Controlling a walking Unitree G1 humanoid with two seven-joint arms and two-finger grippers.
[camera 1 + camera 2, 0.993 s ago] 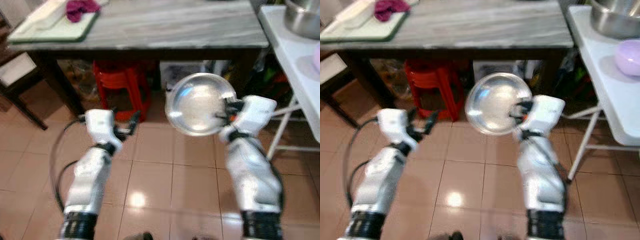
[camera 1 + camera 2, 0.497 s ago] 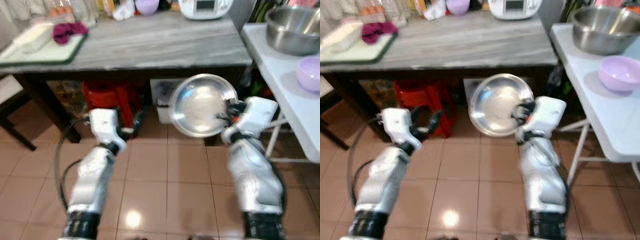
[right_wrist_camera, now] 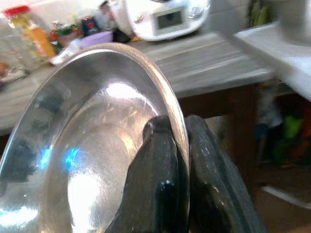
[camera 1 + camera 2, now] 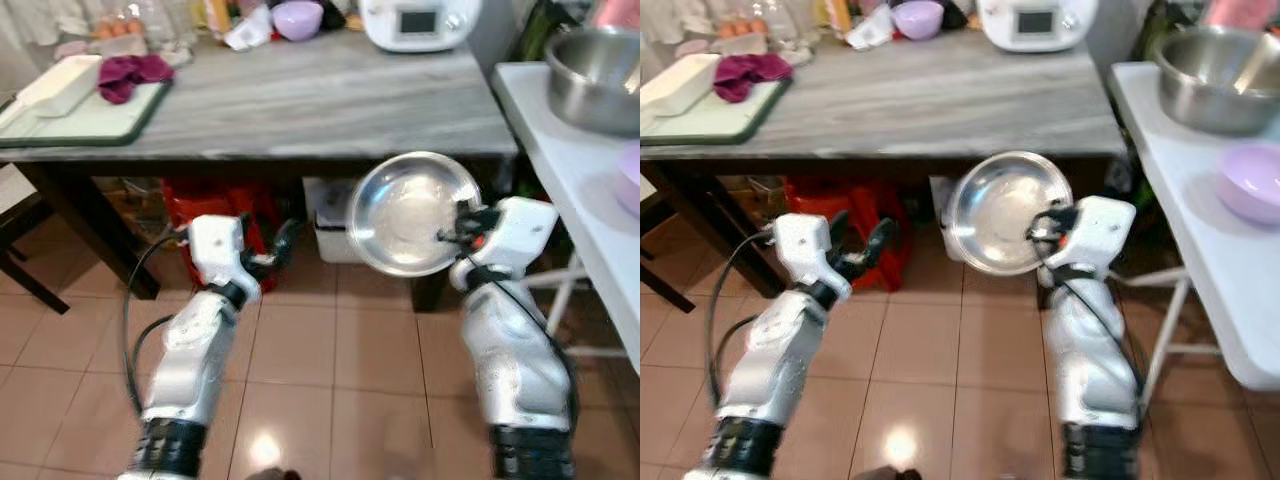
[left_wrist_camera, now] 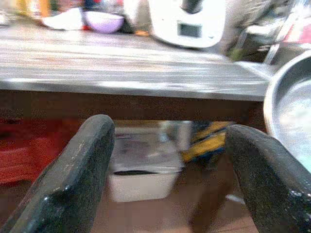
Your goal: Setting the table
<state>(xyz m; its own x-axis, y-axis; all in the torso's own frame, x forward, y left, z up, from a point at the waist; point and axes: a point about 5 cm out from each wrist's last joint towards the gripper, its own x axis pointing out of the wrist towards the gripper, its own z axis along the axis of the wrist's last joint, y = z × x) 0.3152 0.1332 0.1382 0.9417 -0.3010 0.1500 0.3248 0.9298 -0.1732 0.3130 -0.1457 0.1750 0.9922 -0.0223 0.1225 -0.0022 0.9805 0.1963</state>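
A shiny steel plate (image 4: 410, 213) hangs tilted in the air in front of the grey wooden table (image 4: 300, 95), held by its rim. My right gripper (image 4: 458, 226) is shut on that rim; the right wrist view shows the plate (image 3: 92, 141) with one black finger (image 3: 158, 184) on each side of its edge. My left gripper (image 4: 275, 240) is open and holds nothing, in front of the table and a little higher than its top. In the left wrist view its two fingers (image 5: 73, 179) stand wide apart, with the plate's edge (image 5: 286, 126) off to one side.
On the table lie a green tray (image 4: 85, 105) with a white box and a purple cloth, a purple bowl (image 4: 297, 17) and a white appliance (image 4: 418, 20). A red stool (image 4: 225, 215) and a white bin (image 4: 335, 225) stand underneath. A white folding table (image 4: 1200, 190) with a steel pot and a purple bowl stands at right.
The camera has come closer to the table and tilted up, so more of the tabletop shows. Both arms have moved too, and the plate stays in my right gripper.
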